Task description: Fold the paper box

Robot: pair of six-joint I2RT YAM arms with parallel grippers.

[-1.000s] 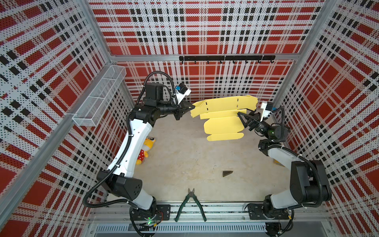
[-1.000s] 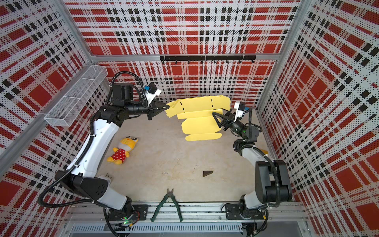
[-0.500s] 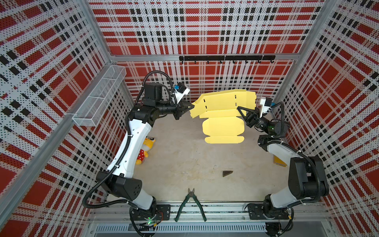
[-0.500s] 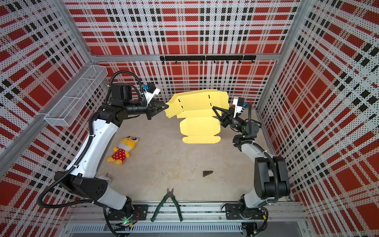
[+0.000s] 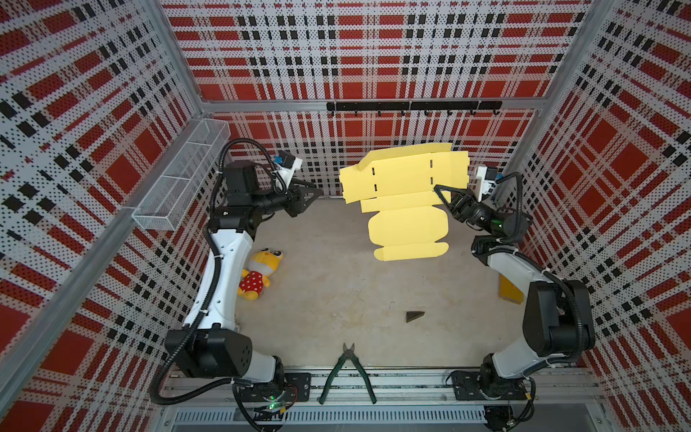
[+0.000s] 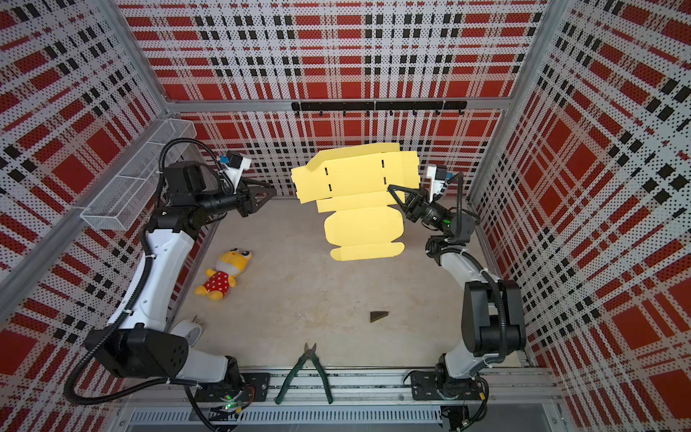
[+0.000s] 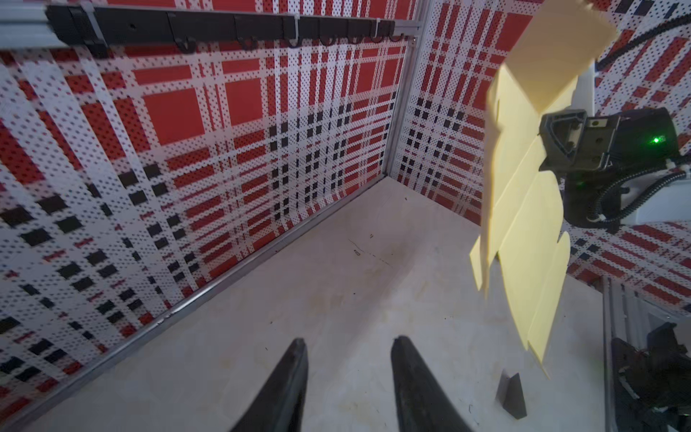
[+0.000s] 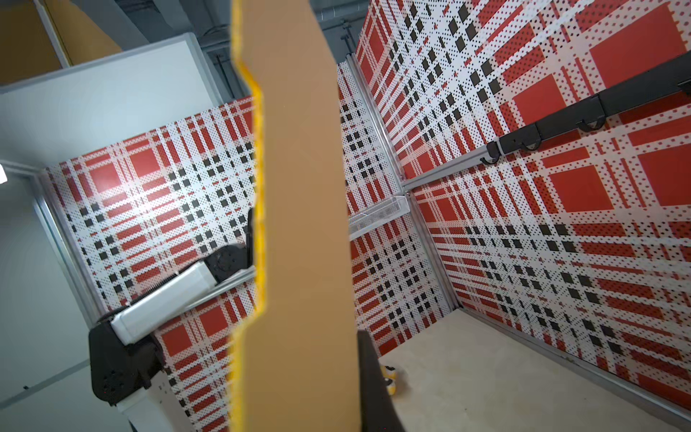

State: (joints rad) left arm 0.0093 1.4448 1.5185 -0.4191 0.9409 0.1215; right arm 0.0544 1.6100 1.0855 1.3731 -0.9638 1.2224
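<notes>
Firstly, the left gripper (image 5: 314,194) stood with its jaws apart and empty, just clear of the paper box (image 5: 404,194), probably so that the sheet would not be dragged. The paper box, a flat die-cut sheet not yet folded, hung in the air between the 2 grippers, above the table (image 5: 336,291), its lower flaps drooping below the level of the right gripper (image 5: 438,189). The right gripper was clamped on the sheet edge nearest to it and carried the sheet alone, apparently to free the left arm for folding. Against 1 second earlier, the hold had passed across: the left gripper had been pinching the opposite edge while the right stood open, and the sheet now hung more steeply.
</notes>
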